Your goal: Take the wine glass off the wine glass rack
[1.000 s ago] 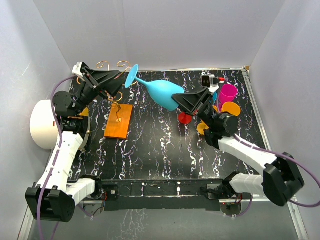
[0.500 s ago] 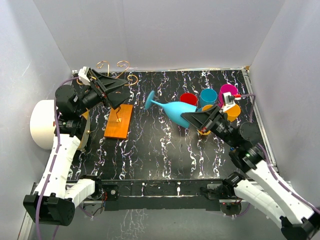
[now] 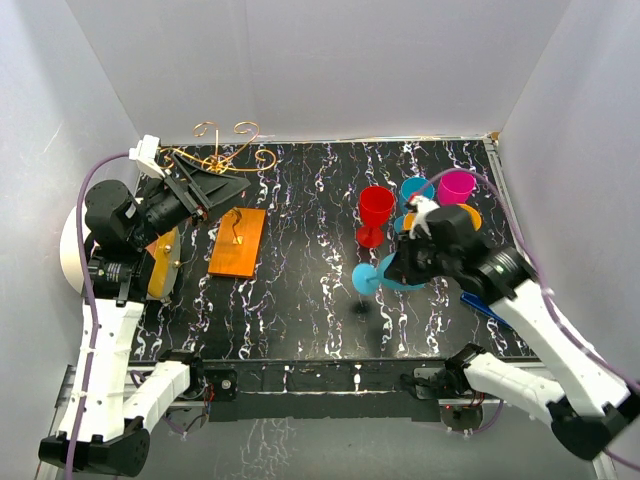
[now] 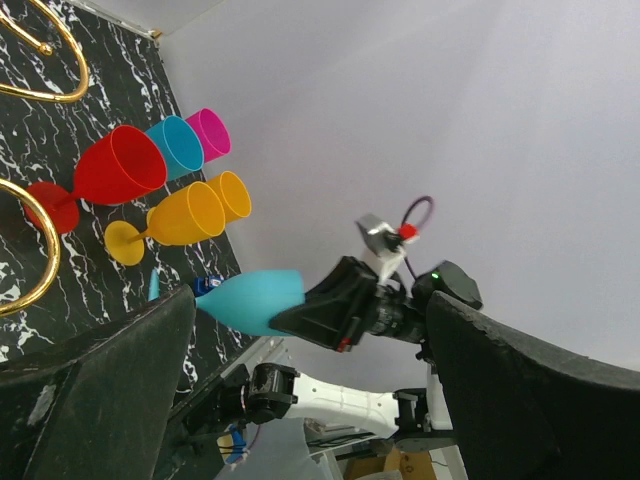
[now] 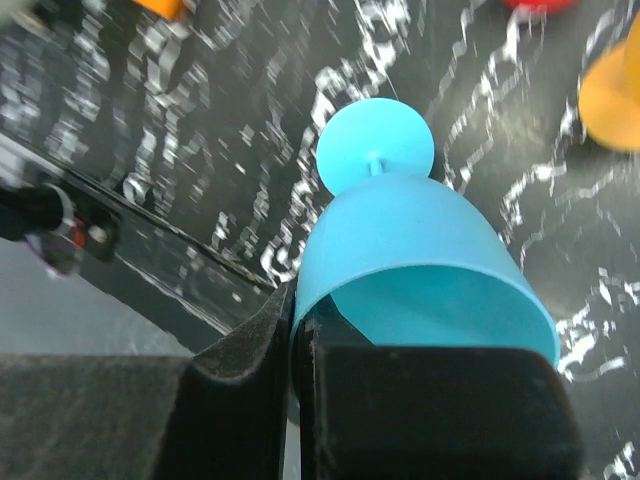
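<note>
The light blue wine glass (image 3: 372, 279) hangs low over the table at centre right, foot pointing left. My right gripper (image 3: 402, 268) is shut on its rim. In the right wrist view one finger is inside the wine glass (image 5: 410, 250) and one outside, with the gripper (image 5: 302, 345) pinching the wall. The wine glass rack (image 3: 225, 152) has gold scrolls at the back left over its wooden base (image 3: 238, 245). My left gripper (image 3: 226, 188) stands open and empty beside the scrolls. Seen from the left wrist, the left gripper (image 4: 310, 395) frames the distant wine glass (image 4: 250, 300), with a rack scroll (image 4: 52, 60) at the upper left.
Red (image 3: 375, 210), teal (image 3: 415, 188), magenta (image 3: 456, 186) and orange (image 3: 466, 216) glasses stand at the back right, close behind my right gripper. A white round object (image 3: 70, 255) and an orange item (image 3: 165, 262) sit by the left arm. A blue thing (image 3: 487, 306) lies under the right arm.
The right arm carried the wine glass away from the rack, rightward and toward the near edge, then lowered it. The left gripper opened and stayed beside the rack.
</note>
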`<action>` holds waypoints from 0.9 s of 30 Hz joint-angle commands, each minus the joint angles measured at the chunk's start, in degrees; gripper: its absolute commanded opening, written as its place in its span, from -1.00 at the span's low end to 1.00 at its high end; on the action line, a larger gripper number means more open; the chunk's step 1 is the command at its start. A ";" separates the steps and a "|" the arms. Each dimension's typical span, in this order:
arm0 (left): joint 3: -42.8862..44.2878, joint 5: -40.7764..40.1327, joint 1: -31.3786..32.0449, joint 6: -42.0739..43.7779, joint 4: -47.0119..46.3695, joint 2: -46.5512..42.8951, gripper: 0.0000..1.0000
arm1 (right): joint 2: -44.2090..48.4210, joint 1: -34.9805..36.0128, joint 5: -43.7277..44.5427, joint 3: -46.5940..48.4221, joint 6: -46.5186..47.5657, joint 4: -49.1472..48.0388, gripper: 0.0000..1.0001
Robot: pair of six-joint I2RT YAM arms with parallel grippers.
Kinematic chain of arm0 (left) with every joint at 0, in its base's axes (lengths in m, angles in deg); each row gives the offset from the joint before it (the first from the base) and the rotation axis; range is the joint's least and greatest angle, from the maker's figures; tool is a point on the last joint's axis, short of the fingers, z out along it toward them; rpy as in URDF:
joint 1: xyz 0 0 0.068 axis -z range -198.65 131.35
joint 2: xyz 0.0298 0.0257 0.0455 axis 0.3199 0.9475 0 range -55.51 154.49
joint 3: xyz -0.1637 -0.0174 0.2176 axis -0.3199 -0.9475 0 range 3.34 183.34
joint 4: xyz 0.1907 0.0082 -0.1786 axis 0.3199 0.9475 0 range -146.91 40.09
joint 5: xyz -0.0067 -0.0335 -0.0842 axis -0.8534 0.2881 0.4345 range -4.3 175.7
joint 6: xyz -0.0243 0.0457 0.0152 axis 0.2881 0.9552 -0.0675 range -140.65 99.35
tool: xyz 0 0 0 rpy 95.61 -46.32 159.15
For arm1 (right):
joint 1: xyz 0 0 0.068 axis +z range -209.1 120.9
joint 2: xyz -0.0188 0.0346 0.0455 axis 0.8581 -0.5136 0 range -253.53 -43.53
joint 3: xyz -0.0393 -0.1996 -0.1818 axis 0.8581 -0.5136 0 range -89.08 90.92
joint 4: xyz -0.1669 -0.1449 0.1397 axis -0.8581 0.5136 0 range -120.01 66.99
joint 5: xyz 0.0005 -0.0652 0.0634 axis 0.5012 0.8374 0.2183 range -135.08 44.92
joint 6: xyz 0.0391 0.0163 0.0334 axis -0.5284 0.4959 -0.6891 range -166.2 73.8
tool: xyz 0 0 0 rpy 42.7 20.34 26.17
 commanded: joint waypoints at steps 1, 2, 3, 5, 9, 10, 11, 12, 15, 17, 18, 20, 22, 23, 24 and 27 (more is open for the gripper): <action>3.12 -1.25 -0.07 3.76 4.03 -1.09 0.97 | -9.77 -0.06 0.55 4.88 2.88 5.53 -1.00; 3.09 -1.44 -0.07 3.75 3.89 -1.30 0.97 | -11.94 -0.06 -0.66 5.83 2.77 5.13 -1.00; 3.01 -1.48 -0.07 3.45 3.76 -1.47 0.97 | -13.82 -0.06 -2.67 6.75 2.87 4.11 -1.00; 2.84 -1.53 -0.03 2.79 3.12 -2.05 0.97 | -17.06 0.02 -5.30 8.63 2.98 2.39 -1.00; 3.78 -2.27 -0.07 4.55 5.52 -2.39 0.97 | -24.75 1.11 2.72 15.02 3.61 4.40 -1.00; 4.28 -2.61 -0.07 5.37 6.68 -2.39 0.97 | -26.84 1.59 5.31 17.31 3.95 5.70 -1.00; 4.65 -2.79 -0.07 5.89 7.39 -2.33 0.97 | -28.91 1.87 8.04 19.65 4.21 7.06 -1.00; 4.78 -2.92 -0.03 6.22 7.85 -2.40 0.97 | -30.53 2.03 9.87 21.74 4.54 8.01 -1.00; 4.80 -2.90 -0.07 6.40 7.88 -2.50 0.97 | -34.29 2.12 12.52 26.48 5.51 9.39 -1.00; 5.28 -2.66 -0.07 6.40 8.07 -2.10 0.97 | -36.43 2.14 12.62 28.06 6.41 9.74 -1.00; 5.71 -2.41 -0.07 6.47 8.28 -1.48 0.97 | -37.46 2.14 13.02 28.61 6.83 10.07 -1.00; 6.78 -2.21 -0.07 6.79 8.85 -0.94 0.97 | -39.28 2.36 15.01 29.12 7.67 10.29 -1.00; 6.95 -2.60 -0.07 6.55 8.62 -1.04 0.97 | -40.51 2.42 15.89 29.27 8.66 9.99 -1.00; 6.76 -2.84 -0.03 6.31 8.32 -1.13 0.97 | -40.93 2.48 16.00 29.42 9.02 9.67 -1.00; 6.50 -3.05 -0.07 6.09 7.88 -1.31 0.97 | -41.36 2.51 16.14 29.60 9.37 9.27 -1.00; 5.80 -3.02 -0.07 5.84 7.68 -1.25 0.97 | -42.25 2.57 16.31 29.50 9.95 8.27 -1.00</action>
